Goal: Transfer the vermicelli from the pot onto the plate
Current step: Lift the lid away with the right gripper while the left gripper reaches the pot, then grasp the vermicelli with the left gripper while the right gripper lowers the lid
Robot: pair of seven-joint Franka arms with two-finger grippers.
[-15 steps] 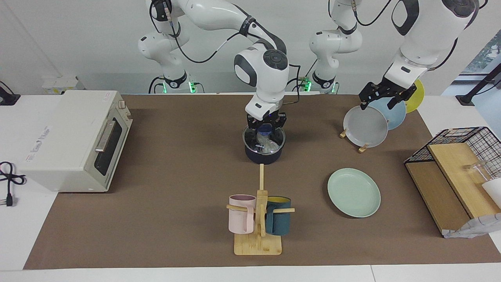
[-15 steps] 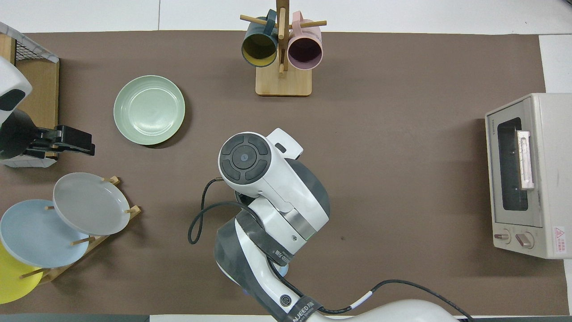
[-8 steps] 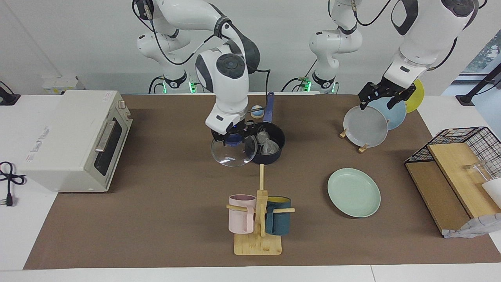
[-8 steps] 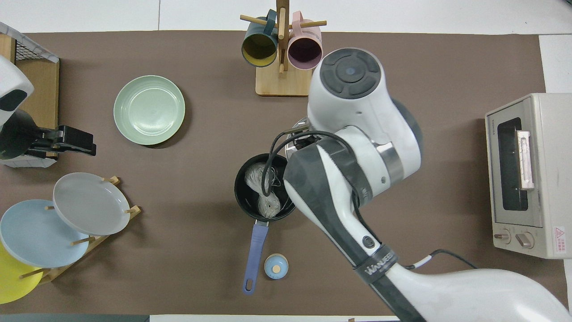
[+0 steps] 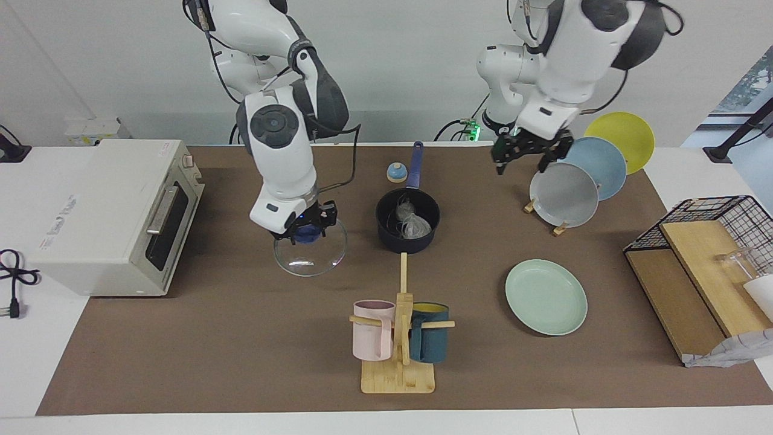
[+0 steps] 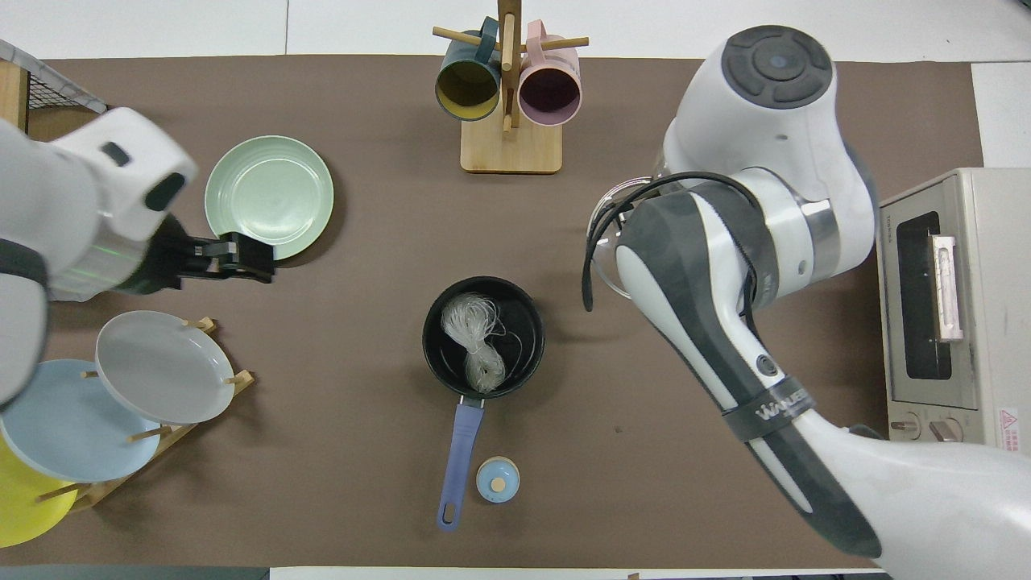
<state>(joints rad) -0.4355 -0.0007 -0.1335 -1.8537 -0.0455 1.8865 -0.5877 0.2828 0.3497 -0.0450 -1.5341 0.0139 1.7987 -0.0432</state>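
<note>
The right gripper (image 5: 304, 232) had its jaws clamped on the knob of a glass lid (image 5: 310, 254), held over the desk (image 5: 241, 338) between the pot (image 5: 407, 220) and the toaster oven (image 5: 115, 214). The noodles (image 6: 475, 342) lay in the uncovered pot. The left gripper (image 5: 526, 154), jaws parted and empty, hung over the desk beside the plate rack (image 6: 165, 431). The mint plate (image 5: 546, 296) lay bare.

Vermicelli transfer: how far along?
Done: the pot is uncovered. In hand: the right pincer holds the glass lid by its knob, low between pot and toaster oven. Left: the vermicelli is all in the pot; the plate is bare. The left pincer hangs over the mat, open.
</note>
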